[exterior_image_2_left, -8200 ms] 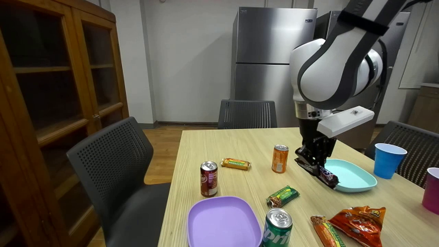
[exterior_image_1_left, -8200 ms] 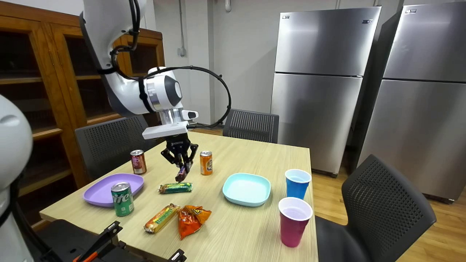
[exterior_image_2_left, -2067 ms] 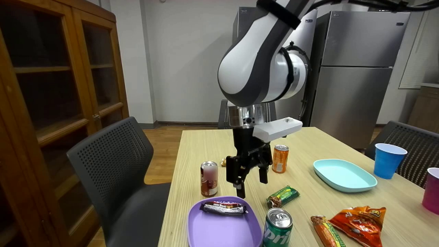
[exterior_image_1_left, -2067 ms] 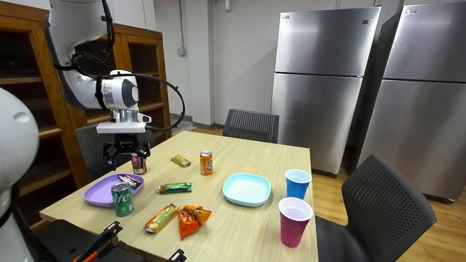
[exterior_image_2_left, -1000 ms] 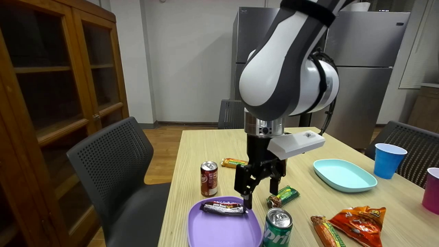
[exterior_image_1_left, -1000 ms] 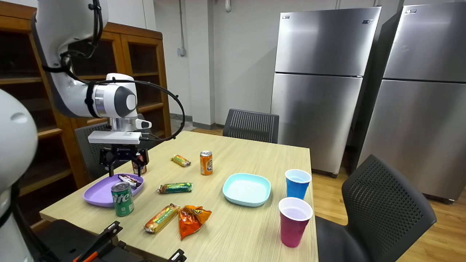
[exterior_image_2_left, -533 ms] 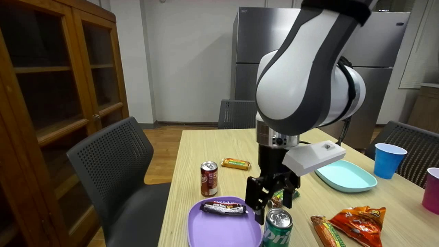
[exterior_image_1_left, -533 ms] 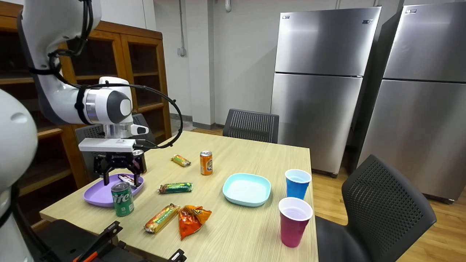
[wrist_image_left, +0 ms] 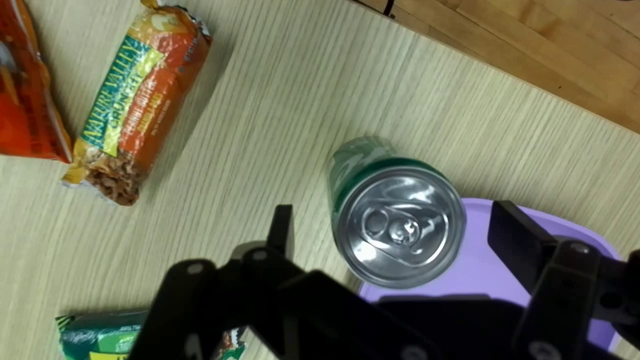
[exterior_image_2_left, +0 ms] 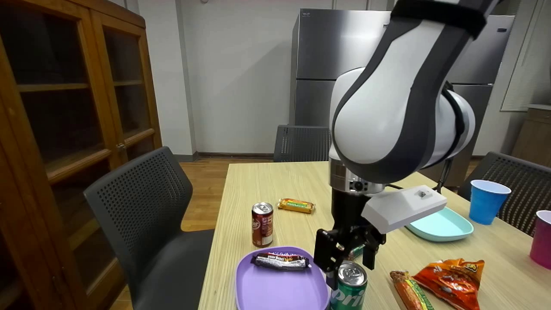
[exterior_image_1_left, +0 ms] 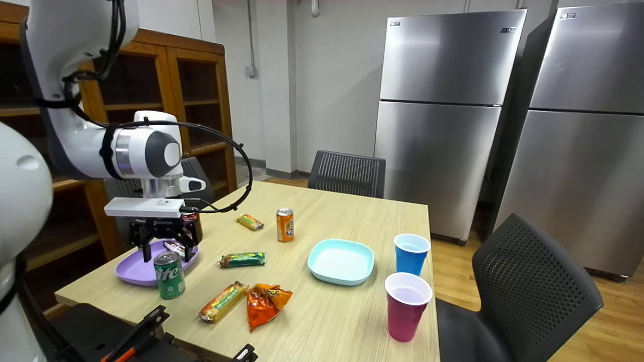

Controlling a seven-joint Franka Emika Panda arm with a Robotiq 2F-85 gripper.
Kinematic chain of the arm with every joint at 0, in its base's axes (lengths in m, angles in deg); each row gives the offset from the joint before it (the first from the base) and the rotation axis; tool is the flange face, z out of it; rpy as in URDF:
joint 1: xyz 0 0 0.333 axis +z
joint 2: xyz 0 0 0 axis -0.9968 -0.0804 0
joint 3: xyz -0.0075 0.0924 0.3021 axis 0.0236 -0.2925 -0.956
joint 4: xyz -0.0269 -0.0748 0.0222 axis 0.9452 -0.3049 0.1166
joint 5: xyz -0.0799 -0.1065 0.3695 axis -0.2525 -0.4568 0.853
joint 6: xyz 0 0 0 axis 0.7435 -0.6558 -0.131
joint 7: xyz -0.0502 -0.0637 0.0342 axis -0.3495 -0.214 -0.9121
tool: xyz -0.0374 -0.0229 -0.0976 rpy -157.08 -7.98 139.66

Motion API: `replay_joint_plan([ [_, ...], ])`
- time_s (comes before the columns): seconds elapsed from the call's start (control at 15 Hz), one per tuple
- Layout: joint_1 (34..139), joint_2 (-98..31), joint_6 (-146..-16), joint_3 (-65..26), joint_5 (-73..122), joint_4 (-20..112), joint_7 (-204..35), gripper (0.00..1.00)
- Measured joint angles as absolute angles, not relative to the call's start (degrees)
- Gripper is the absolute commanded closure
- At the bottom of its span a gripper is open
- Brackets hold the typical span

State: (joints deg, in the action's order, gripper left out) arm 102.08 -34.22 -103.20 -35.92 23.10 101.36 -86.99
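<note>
Sprite can [wrist_image_left: 395,215] upright near spread pincer [exterior_image_1_left: 167,253]; granola bar [wrist_image_left: 141,105] reads "Nature Valley Crunchy".

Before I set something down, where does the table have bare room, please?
In an exterior view, the table is bare behind the orange can and turquoise plate, and between the chip bag and pink cup. It is crowded around the green can: purple plate close beside it, open fingers on either side of its top.

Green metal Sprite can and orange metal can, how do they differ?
The green can stands beside the purple rounded plate; the orange can stands apart from it. The open black gripper hangs near the green can, away from the orange can. Both are upright and silver-topped.
</note>
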Motion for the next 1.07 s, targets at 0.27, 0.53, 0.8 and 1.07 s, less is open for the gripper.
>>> replay_joint_plan([
  [0.27, 102.4, -34.3, -103.7, -35.4, 22.9, 101.6, -85.9, 0.00],
  [0.53, 103.5, -34.5, -103.7, -35.2, 22.2, 101.7, -84.8, 0.35],
  [0.8, 104.9, -34.6, -103.7, -34.9, 20.7, 101.9, -83.5, 0.62],
  [1.07, 105.1, -34.5, -103.7, -34.8, 20.6, 101.9, -83.4, 0.62],
])
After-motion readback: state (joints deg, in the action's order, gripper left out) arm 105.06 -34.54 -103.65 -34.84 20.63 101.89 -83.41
